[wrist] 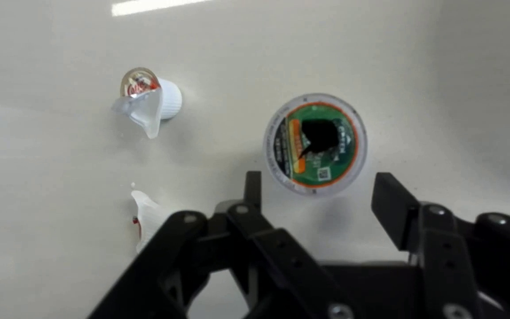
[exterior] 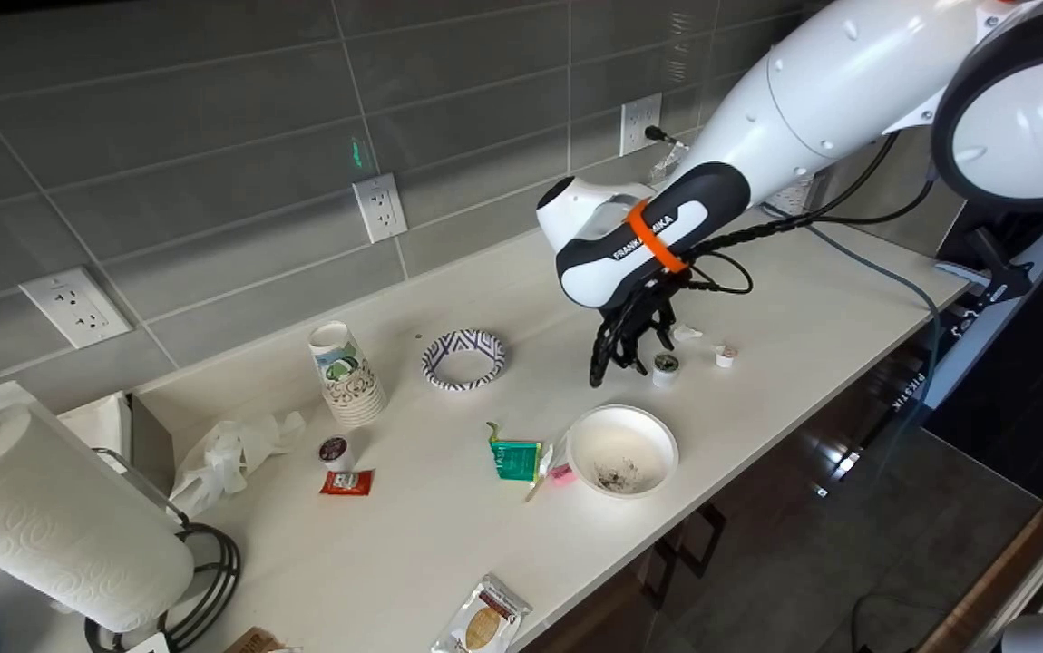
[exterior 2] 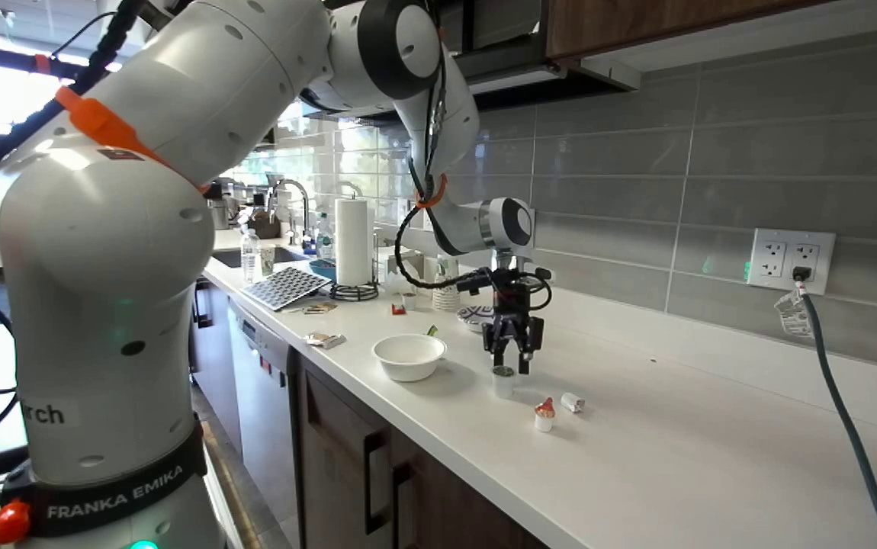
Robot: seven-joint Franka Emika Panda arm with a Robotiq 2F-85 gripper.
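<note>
Grey tiles (exterior: 240, 154) are backing the table (exterior: 394, 553), whose near edge is running close by a white bowl (exterior: 614, 435) holding dark specks (exterior: 617, 473). Rightward, across a gap, a torn-topped coffee pod (wrist: 319, 159) is standing upright; the claw (exterior 2: 512, 361) is hovering near it, spread and unclenched.

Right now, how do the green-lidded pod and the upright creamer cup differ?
Size: the pod is wider than the creamer cup.
Top: the pod's green lid has a dark ragged hole; the creamer cup's lid is peeled up.
Position: the pod is closer to the open tool than the creamer cup.
Shared: both stand upright on the counter, with white sides.
</note>
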